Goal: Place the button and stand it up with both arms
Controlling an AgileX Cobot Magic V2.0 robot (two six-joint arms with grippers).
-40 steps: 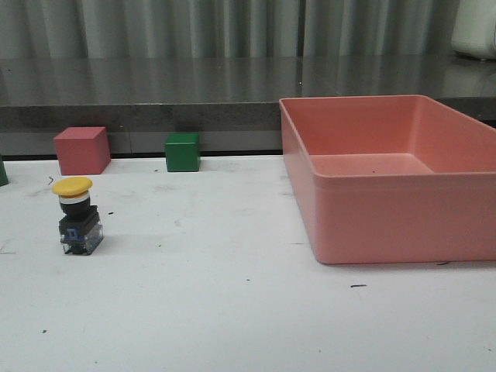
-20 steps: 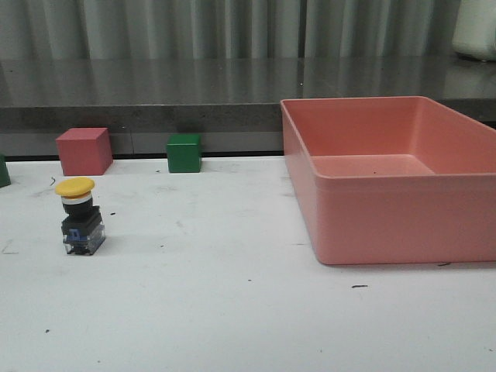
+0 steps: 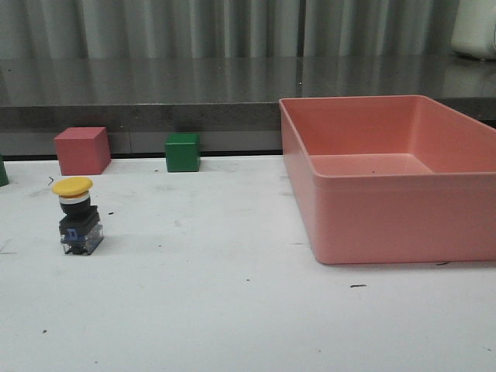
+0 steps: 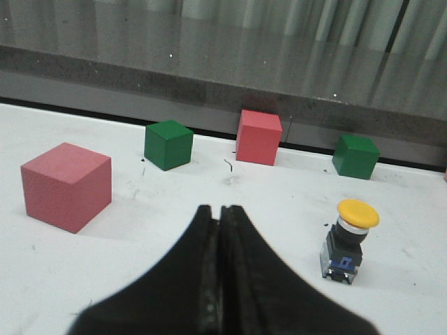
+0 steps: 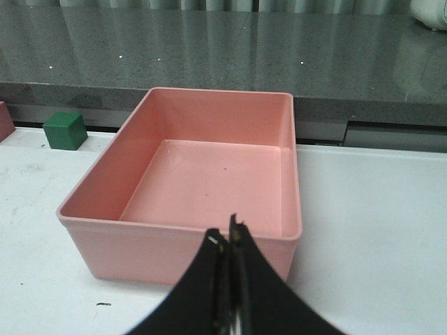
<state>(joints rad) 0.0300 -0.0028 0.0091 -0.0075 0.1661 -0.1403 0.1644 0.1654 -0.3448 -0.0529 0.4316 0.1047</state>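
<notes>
The button [image 3: 78, 215], with yellow cap, black collar and clear-blue base, stands upright on the white table at the left. It also shows in the left wrist view [image 4: 348, 239]. My left gripper [image 4: 220, 209] is shut and empty, short of the button and to one side of it. My right gripper [image 5: 227, 234] is shut and empty, well short of the pink bin [image 5: 174, 244]. Neither arm shows in the front view.
The pink bin [image 3: 372, 225] fills the right side of the table. A pink cube [image 3: 81, 150] and a green cube [image 3: 183, 152] stand at the table's back edge. The left wrist view shows two pink cubes [image 4: 67, 185] [image 4: 259, 137] and two green cubes [image 4: 168, 144] [image 4: 355, 156].
The front view shifted slightly and came back; the button stands in the same place. My left arm has moved lower and is still moving.
</notes>
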